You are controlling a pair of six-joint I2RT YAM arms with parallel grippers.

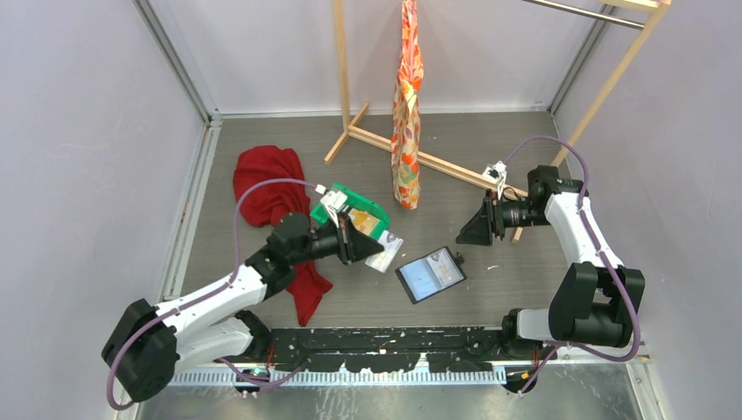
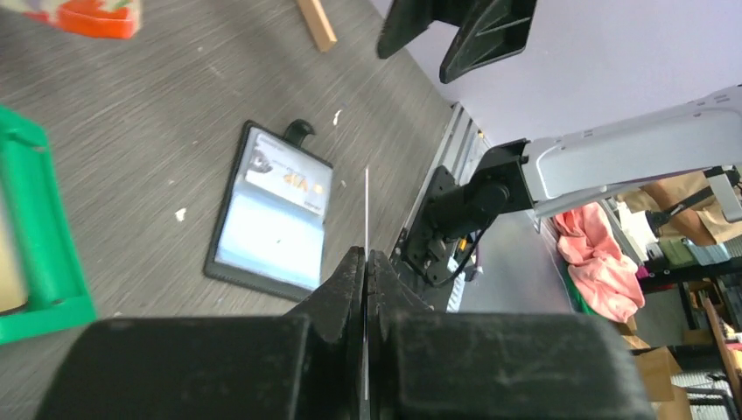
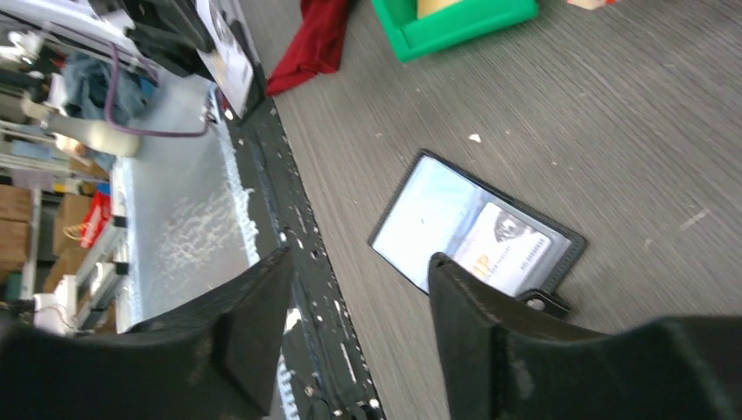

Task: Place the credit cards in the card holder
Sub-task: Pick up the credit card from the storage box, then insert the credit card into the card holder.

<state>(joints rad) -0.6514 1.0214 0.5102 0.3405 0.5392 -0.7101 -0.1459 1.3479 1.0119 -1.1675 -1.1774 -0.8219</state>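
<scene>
The left end effector [image 1: 361,241] pinches a whitish card [image 1: 385,253]; the right end effector [image 1: 465,231], spread, hangs at one o'clock of the card holder [image 1: 430,274].

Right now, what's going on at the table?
The left gripper has its jaws shut on a whitish card, held beside the green tray. The card holder lies open on the table with a printed card already in it. The right gripper hovers nearby, jaws open and empty.
</scene>
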